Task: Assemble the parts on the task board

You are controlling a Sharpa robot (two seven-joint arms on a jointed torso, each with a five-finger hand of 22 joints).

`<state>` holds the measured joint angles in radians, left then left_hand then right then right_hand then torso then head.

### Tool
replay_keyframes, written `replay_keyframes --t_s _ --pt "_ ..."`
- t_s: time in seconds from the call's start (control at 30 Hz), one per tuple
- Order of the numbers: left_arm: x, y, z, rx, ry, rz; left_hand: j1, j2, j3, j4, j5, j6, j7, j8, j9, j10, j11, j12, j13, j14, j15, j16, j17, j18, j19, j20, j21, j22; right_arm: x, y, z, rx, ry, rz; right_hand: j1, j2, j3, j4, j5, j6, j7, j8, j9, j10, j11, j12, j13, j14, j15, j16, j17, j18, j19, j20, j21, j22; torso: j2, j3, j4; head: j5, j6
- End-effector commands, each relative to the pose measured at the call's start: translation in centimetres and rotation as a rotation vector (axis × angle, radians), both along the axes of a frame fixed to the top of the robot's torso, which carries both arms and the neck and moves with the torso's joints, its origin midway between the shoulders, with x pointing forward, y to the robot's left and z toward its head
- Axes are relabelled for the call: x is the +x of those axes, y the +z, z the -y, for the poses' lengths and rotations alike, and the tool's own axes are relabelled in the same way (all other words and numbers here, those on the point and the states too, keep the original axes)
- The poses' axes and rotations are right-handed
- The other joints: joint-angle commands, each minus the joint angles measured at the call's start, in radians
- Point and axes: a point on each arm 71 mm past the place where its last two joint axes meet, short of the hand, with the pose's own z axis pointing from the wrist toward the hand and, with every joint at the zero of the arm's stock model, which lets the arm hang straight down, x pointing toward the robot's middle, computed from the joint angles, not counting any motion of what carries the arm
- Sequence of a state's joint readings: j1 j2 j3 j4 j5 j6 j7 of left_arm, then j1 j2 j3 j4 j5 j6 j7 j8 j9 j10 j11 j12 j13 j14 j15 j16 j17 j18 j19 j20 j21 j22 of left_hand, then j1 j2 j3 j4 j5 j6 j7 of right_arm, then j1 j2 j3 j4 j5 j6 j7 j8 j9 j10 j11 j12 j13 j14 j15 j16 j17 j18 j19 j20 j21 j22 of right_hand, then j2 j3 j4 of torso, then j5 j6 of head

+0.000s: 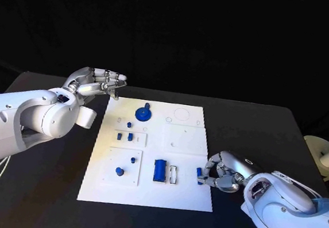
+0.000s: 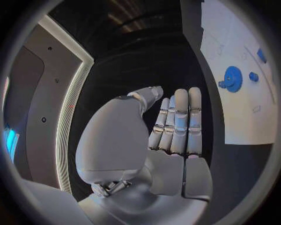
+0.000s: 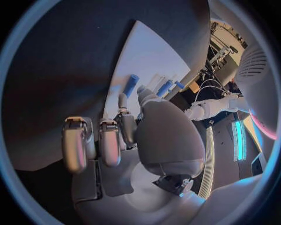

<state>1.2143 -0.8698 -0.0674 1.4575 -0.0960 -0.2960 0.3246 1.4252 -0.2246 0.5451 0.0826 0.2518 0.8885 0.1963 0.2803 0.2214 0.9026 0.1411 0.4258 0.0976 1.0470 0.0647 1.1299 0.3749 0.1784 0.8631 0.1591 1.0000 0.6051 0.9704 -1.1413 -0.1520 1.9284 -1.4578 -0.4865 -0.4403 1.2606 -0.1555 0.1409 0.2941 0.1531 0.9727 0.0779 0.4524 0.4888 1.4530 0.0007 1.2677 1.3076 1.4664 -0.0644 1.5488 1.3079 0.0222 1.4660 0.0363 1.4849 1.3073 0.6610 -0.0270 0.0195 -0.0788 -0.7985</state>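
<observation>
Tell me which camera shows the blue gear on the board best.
The left wrist view: the blue gear is large, its teeth plain. The head view shows it small on the white board. In the right wrist view I can't make it out.

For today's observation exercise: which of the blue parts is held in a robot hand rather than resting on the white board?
The small blue peg at the task board's right edge: the right hand pinches it. The gear and block rest on the board, untouched.

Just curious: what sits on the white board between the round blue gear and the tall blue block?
In the head view, between the blue gear and the blue rectangular block lie small blue pegs on the white task board.
</observation>
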Motion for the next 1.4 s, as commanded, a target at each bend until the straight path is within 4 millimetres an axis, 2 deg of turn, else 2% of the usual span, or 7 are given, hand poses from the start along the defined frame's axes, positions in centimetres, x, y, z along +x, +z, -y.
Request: replay_keyframes --t_s 0.03,0.47,0.77,0.9,1.1,1.2,1.4 --pt "-0.1 0.1 0.1 -0.011 -0.013 0.007 -0.010 -0.001 0.004 0.001 0.004 -0.005 0.004 0.006 -0.001 -0.010 0.000 0.006 -0.001 -0.007 -0.002 0.002 -0.001 0.005 -0.008 -0.002 0.001 0.002 0.1 -0.1 -0.3 -0.026 0.004 0.019 -0.013 0.004 -0.008 -0.002 0.001 0.006 -0.001 -0.006 0.002 -0.001 0.000 0.002 0.073 0.090 0.000 -0.002 0.192 -0.005 0.081 0.006 0.002 0.241 0.000 -0.0011 -0.0002 0.002 -0.001" --pt "-0.1 0.1 0.1 -0.010 -0.015 0.003 -0.010 -0.001 0.004 0.001 0.004 -0.005 0.004 0.006 -0.001 -0.010 0.000 0.006 -0.001 -0.007 -0.002 0.002 -0.001 0.005 -0.008 -0.002 0.001 0.002 0.5 -1.1 -1.2 -0.066 0.021 0.018 -0.024 0.012 -0.014 -0.003 0.004 0.012 -0.003 -0.006 0.007 0.002 -0.002 0.005 0.076 0.090 -0.001 -0.002 0.194 -0.006 0.082 0.005 0.004 0.241 -0.001 -0.0013 -0.0002 0.007 -0.005" --pt "-0.1 0.1 0.1 -0.009 -0.016 0.000 -0.010 -0.001 0.004 0.001 0.004 -0.005 0.004 0.006 -0.001 -0.010 0.000 0.006 -0.001 -0.007 -0.002 0.002 -0.001 0.005 -0.008 -0.002 0.001 0.002 0.4 -1.7 -1.9 -0.160 0.087 0.035 0.038 0.005 -0.006 -0.019 -0.002 0.023 -0.011 -0.008 0.020 0.001 -0.009 0.003 0.075 0.091 -0.007 0.000 0.199 -0.007 0.084 0.001 0.010 0.243 -0.001 -0.0012 -0.0016 0.008 -0.006" --pt "-0.1 0.1 0.0 -0.009 -0.017 -0.002 -0.010 -0.001 0.004 0.001 0.004 -0.005 0.004 0.006 -0.001 -0.010 0.000 0.006 -0.001 -0.007 -0.002 0.002 -0.001 0.005 -0.008 -0.002 0.001 0.002 0.3 -1.8 -2.2 -0.181 0.107 0.039 0.114 0.005 0.028 -0.041 -0.039 0.031 -0.017 -0.012 0.026 0.001 -0.014 0.001 0.075 0.092 -0.012 0.000 0.202 -0.008 0.085 -0.003 0.015 0.244 -0.001 -0.0012 -0.0014 0.008 -0.006" --pt "-0.1 0.1 0.0 -0.009 -0.018 -0.004 -0.012 -0.001 0.004 0.001 0.003 -0.005 0.004 0.008 -0.001 -0.011 0.000 0.008 -0.001 -0.008 -0.002 0.003 -0.002 0.006 -0.008 -0.001 0.002 0.002 0.2 -1.8 -2.4 -0.187 0.115 0.049 0.153 0.005 0.076 -0.043 0.002 0.045 -0.022 -0.020 0.031 0.002 -0.019 0.001 0.076 0.092 -0.016 0.001 0.204 -0.009 0.087 -0.007 0.020 0.246 -0.001 -0.0010 -0.0017 0.008 -0.005" --pt "-0.1 0.1 0.0 -0.009 -0.018 -0.004 -0.012 -0.001 0.004 0.001 0.003 -0.005 0.004 0.008 -0.001 -0.011 0.000 0.008 -0.001 -0.008 -0.002 0.003 -0.002 0.006 -0.008 -0.001 0.002 0.002 0.2 -1.8 -2.5 -0.184 0.113 0.053 0.172 0.006 0.117 -0.047 -0.020 0.050 -0.024 -0.027 0.032 0.002 -0.021 0.001 0.077 0.093 -0.018 0.001 0.205 -0.009 0.087 -0.010 0.020 0.246 -0.001 -0.0010 -0.0014 0.008 -0.004" --pt "-0.1 0.1 0.0 -0.008 -0.017 -0.004 -0.012 -0.001 0.004 0.000 0.003 -0.005 0.004 0.008 -0.001 -0.012 0.000 0.008 -0.001 -0.008 -0.002 0.003 -0.002 0.006 -0.008 -0.001 0.002 0.002 0.1 -1.4 -2.6 -0.149 0.091 0.079 0.186 0.003 0.195 -0.054 0.026 0.060 -0.030 -0.031 0.040 0.005 -0.028 0.003 0.079 0.093 -0.023 0.002 0.209 -0.011 0.089 -0.014 0.028 0.248 -0.002 -0.0010 -0.0017 0.008 -0.004"
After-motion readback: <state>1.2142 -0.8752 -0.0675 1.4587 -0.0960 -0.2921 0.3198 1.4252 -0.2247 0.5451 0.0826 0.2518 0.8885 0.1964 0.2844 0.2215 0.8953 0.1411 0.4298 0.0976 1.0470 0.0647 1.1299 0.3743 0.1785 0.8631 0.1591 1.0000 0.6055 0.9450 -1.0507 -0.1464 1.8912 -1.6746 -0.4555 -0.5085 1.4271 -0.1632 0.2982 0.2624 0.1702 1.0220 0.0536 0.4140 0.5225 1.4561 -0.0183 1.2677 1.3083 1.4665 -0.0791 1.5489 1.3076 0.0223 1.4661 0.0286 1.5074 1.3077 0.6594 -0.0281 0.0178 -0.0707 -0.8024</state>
